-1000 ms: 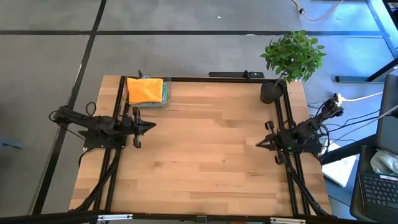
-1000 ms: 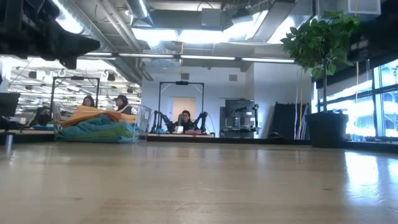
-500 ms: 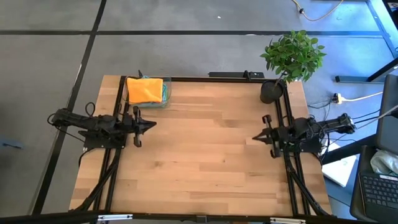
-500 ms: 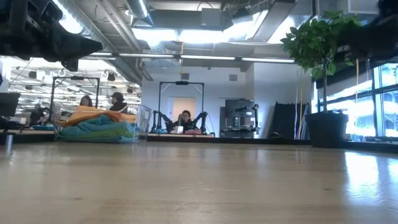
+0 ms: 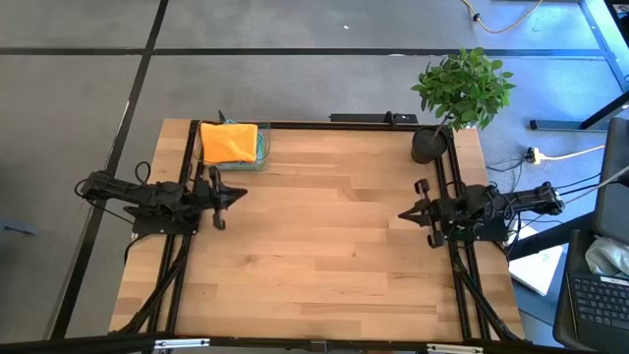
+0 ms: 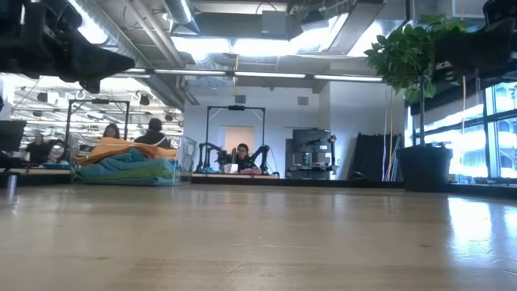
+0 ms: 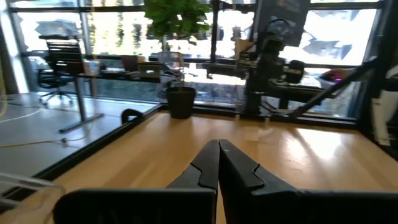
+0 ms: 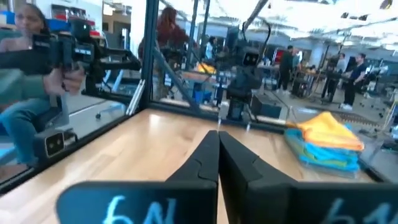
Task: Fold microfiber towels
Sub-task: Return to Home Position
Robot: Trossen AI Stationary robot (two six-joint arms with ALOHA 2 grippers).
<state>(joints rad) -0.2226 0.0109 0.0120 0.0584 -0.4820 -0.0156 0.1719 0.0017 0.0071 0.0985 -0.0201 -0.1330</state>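
Folded microfiber towels (image 5: pixel 229 142), orange on top, sit stacked in the clear bin (image 5: pixel 263 155), upper left of the desk (image 5: pixel 324 256). L gripper (image 5: pixel 239 196) & R gripper (image 5: pixel 405 213) are both empty w/ fingers pressed together, at mid-left and mid-right. To home well: retract slow, level, clear of the bin.

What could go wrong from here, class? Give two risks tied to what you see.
The bin of towels stands at the table's far left corner, by the edge; a nudge from the left gripper nearby might tip it off. The plant pot stands close to the right gripper; a swing could knock it.
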